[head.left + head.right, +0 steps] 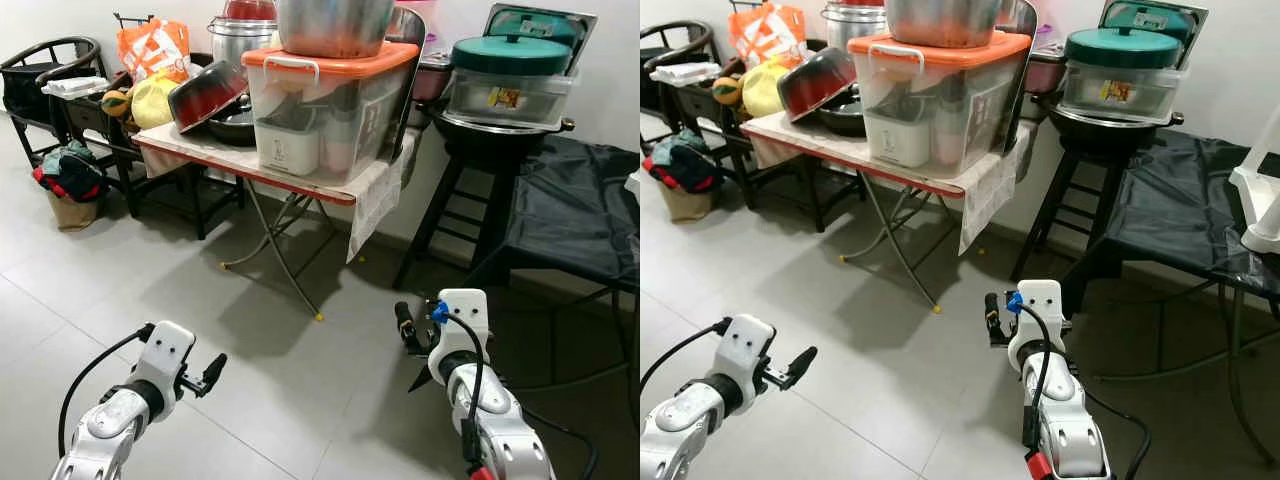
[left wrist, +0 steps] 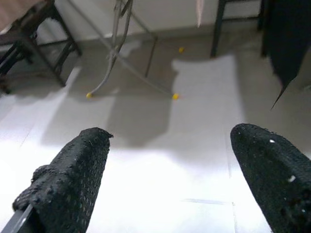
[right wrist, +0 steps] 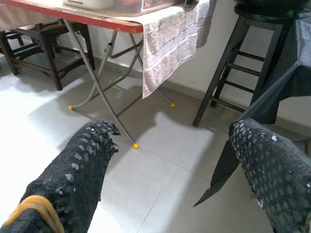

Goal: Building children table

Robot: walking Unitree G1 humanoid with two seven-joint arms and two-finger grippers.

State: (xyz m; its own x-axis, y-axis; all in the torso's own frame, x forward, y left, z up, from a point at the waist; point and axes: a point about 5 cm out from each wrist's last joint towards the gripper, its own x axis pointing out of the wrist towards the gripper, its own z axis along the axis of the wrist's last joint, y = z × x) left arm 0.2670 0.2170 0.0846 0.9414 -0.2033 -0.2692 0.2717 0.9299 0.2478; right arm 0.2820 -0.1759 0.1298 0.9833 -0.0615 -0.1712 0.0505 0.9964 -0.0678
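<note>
Looking forward and down, the head camera sees a folding table with a red-edged top and thin grey metal legs (image 1: 285,235) standing against the wall on the pale tiled floor (image 1: 150,290). On it stands a clear plastic storage box with an orange lid (image 1: 325,105); a white appliance and other household things show through its wall, but what they are I cannot tell, and a large steel pot (image 1: 335,25) sits on the lid. Beside the box a black and red bowl (image 1: 205,92) lies tilted, and further left are an orange plastic bag (image 1: 152,45) and a yellow bag (image 1: 152,100). To the right, a black wooden stool (image 1: 450,200) carries a dark pan with a clear container under a green lid (image 1: 510,75) on top, and a black cloth (image 1: 585,205) covers a frame near it. The right eye view shows a white object (image 1: 1262,205) on this cloth. The left gripper (image 1: 210,375) and the right gripper (image 1: 405,325) both hover high over the floor, well apart from the table and holding nothing. The left wrist view shows its two black fingers (image 2: 73,179) spread apart above the bare tiles, with yellow-tipped table feet (image 2: 175,96) ahead. The right wrist view shows its fingers (image 3: 80,165) also apart, and it shows the pale lace cloth (image 3: 167,43) hanging from the table edge clearly.
</note>
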